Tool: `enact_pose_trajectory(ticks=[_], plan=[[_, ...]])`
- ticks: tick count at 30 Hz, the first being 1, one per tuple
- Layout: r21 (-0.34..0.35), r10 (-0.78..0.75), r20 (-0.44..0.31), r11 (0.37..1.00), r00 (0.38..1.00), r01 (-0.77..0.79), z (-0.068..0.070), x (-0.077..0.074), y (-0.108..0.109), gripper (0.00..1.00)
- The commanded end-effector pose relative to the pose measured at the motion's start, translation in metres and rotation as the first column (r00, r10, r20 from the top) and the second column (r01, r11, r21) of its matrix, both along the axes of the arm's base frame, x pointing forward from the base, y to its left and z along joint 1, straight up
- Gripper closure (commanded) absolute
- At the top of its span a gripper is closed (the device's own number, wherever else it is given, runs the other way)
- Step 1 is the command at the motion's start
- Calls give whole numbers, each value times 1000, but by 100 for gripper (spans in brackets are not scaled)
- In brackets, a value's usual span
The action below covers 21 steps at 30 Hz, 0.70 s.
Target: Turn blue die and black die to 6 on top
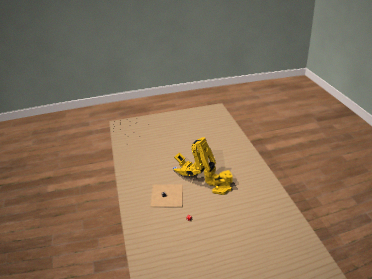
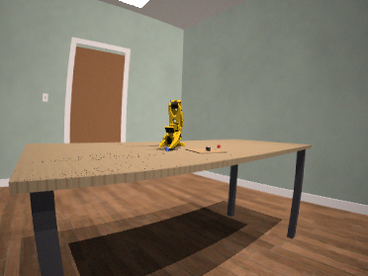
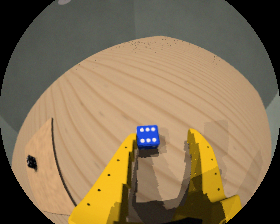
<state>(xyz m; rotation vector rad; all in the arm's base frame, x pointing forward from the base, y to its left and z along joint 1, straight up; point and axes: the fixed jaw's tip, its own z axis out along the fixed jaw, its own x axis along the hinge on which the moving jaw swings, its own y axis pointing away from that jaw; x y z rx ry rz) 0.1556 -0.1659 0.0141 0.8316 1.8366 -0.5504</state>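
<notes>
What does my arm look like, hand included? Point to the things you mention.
Yellow links with black parts at the joints. The hand (image 1: pixel 174 169) (image 2: pixel 164 148) (image 3: pixel 162 134) is yellow too: two tapering fingers, wide at the root and narrow at the tip, each with a row of small dark dots. I can't make out any cables or lettering.
</notes>
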Motion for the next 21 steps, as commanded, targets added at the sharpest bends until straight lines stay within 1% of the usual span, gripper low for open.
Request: enact_pose_trajectory(ticks=[1, 5, 10, 12, 17, 21], plan=[[-33, 9, 21, 999, 1000, -8, 9, 5, -3, 73], [-33, 9, 21, 999, 1000, -8, 17, 7, -5, 73], [-33, 9, 21, 999, 1000, -8, 32, 8, -7, 73], [-33, 9, 21, 999, 1000, -8, 32, 8, -7, 73], [-33, 9, 21, 999, 1000, -8, 47, 6, -5, 73], [-33, 9, 21, 999, 1000, -8, 53, 5, -3, 73]])
